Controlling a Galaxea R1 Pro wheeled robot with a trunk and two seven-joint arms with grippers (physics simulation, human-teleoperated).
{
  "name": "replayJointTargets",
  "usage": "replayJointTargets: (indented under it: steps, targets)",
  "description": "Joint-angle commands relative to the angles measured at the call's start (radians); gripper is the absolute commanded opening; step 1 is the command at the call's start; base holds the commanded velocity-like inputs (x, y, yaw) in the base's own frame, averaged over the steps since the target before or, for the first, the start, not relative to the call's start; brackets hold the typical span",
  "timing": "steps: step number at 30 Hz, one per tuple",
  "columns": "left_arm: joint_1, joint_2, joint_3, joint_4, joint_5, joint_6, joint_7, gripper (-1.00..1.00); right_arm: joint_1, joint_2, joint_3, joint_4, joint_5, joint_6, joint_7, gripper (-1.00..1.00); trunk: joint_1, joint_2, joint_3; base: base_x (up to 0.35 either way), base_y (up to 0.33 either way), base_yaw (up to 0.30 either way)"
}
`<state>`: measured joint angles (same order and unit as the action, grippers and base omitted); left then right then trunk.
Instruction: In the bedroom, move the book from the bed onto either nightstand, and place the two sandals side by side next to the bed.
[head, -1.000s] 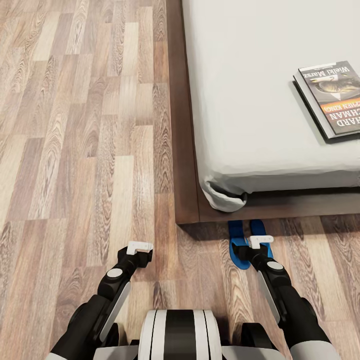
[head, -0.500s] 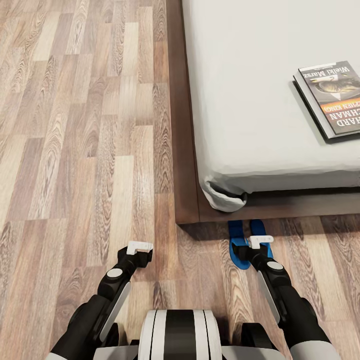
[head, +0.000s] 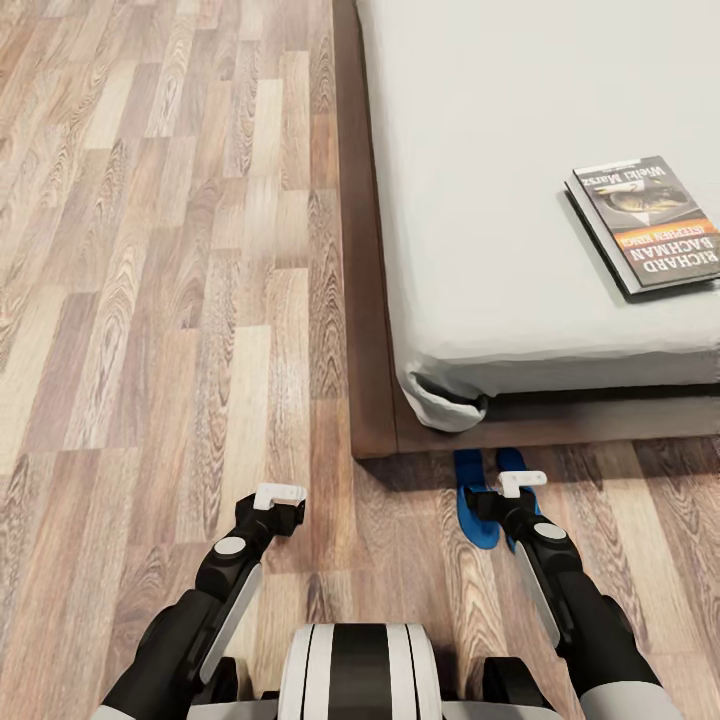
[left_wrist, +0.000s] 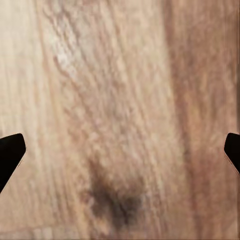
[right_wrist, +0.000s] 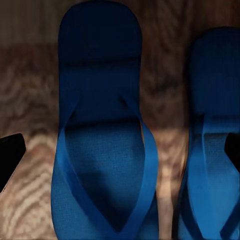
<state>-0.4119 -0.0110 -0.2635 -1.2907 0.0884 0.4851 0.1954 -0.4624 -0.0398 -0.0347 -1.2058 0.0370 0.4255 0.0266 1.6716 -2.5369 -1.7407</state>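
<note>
In the head view the bed (head: 372, 330) fills the upper right of the frame, its grey mattress sitting on a dark wooden platform, and the book (head: 645, 225) lies flat on the mattress near the right edge, cover up. At the lower centre-right, on the plank floor (head: 150, 300) just below the bed's foot rail, the two sandals (head: 472, 500) lie close together, side by side. The right gripper (head: 522, 484) hangs directly over them, while the left gripper (head: 278, 495) hovers over bare floor at lower left, well apart from any task item; how wide either is spread is hard to read from here. The left wrist view shows wood grain only, with dark fingertips (left_wrist: 10, 155) at the far edges, so that gripper stands wide and holds nothing. In the right wrist view one sandal fills the centre and the second lies just beside it toward the right edge; the fingertips (right_wrist: 10, 152) are again at the far edges, spread wide and empty. The book looks light and thin but lies flush to soft bedding, so I judge a pinch across one overhanging edge or its spine works best. The sandals look light and flexible; their straps or a sole edge offer the surest hold.
</note>
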Motion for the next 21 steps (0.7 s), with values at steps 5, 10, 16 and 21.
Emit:
replayJointTargets:
  steps: [5, 10, 16, 21]
  targets:
    - [-0.001, 0.0, -0.001, -0.001, 0.011, 0.005, 0.009, 1.0, 0.0, 0.0, -0.001, -0.001, 0.003, 0.006, 0.003, 1.0, -0.002, 0.001, 0.019, 0.0, 0.0, 0.0]
    - [-0.001, -0.002, 0.005, -0.002, 0.013, 0.007, 0.01, 1.0, 0.0, 0.0, -0.001, -0.001, 0.003, 0.008, 0.004, 1.0, -0.005, 0.002, 0.038, 0.0, 0.0, 0.0]
    - [-0.001, -0.004, 0.011, 0.001, 0.018, 0.009, 0.022, 1.0, 0.0, 0.0, -0.001, 0.004, 0.006, 0.016, 0.002, 1.0, -0.007, 0.004, 0.061, -0.031, 0.0, 0.0]
    - [-0.001, -0.005, 0.011, 0.004, 0.021, 0.011, 0.028, 1.0, 0.0, 0.0, 0.0, 0.01, 0.007, 0.02, -0.002, 1.0, -0.01, 0.005, 0.081, -0.238, 0.0, 0.0]
